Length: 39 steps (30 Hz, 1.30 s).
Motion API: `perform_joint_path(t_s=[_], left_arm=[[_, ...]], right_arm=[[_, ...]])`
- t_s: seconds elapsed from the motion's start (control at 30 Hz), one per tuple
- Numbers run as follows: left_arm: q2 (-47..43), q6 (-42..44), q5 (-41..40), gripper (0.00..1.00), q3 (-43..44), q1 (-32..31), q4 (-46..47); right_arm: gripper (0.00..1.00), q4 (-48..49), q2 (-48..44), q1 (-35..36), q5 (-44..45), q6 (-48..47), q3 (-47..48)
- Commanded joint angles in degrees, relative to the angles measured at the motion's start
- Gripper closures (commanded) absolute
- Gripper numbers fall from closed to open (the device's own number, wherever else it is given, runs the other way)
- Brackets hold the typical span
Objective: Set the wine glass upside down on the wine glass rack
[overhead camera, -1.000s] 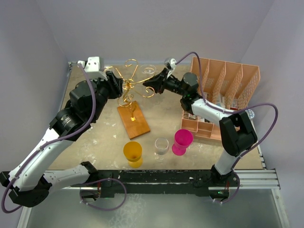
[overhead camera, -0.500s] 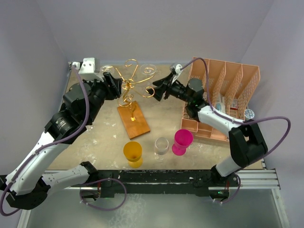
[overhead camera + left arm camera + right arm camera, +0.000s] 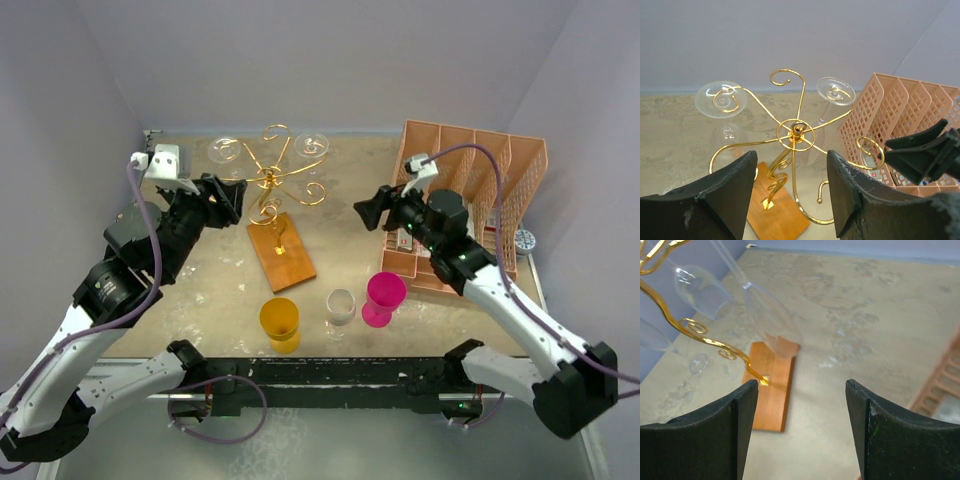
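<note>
Rack: the gold wire rack (image 3: 270,180) stands upright on its wooden base (image 3: 281,252), toward the back of the table (image 3: 340,240).
Right-hand wine glass (image 3: 311,145): hangs upside down from a curled arm on the rack's right rear side, foot on top and bowl below; nothing grips it.
Left-hand wine glass (image 3: 224,151): hangs upside down the same way on the rack's left rear side.
Left gripper (image 3: 230,200): just left of the rack and pointing at it, fingers (image 3: 725,200) spread wide with nothing between them.
Right gripper (image 3: 365,212): to the right of the rack and apart from it, fingers (image 3: 715,435) spread wide and empty.
Front row: a yellow cup (image 3: 279,322), a clear glass (image 3: 341,308) and a pink cup (image 3: 383,298) stand upright near the front edge.
Organizer (image 3: 470,190): salmon slotted plastic, at the right rear of the table behind the right arm.
</note>
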Motion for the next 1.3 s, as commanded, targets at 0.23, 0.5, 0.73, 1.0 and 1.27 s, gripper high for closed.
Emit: perform_joint_path(t_s=[0.23, 0.5, 0.73, 1.0, 1.27], left_arm=[[-4.1, 2.1, 8.1, 0.44, -5.6, -0.2, 7.5], [-4.1, 0.4, 9.6, 0.44, -5.9, -0.2, 9.8], [-3.4, -0.4, 10.1, 0.43, -5.2, -0.2, 11.5], [-2.9, -1.7, 10.8, 0.43, -2.0, -0.2, 10.4], [-3.5, -1.4, 10.4, 0.42, -0.5, -0.2, 9.6]], right_arm=[[0.28, -50.2, -11.9, 0.0, 11.2, 6.4, 9.9], [0.34, -60.1, -15.2, 0.1, 7.6, 6.3, 8.4], [0.43, -60.6, -17.1, 0.1, 1.5, 4.7, 4.5], [0.59, -55.8, -13.1, 0.2, 2.1, 4.3, 0.6], [0.79, -54.8, -9.6, 1.6, 7.4, 5.2, 2.3]])
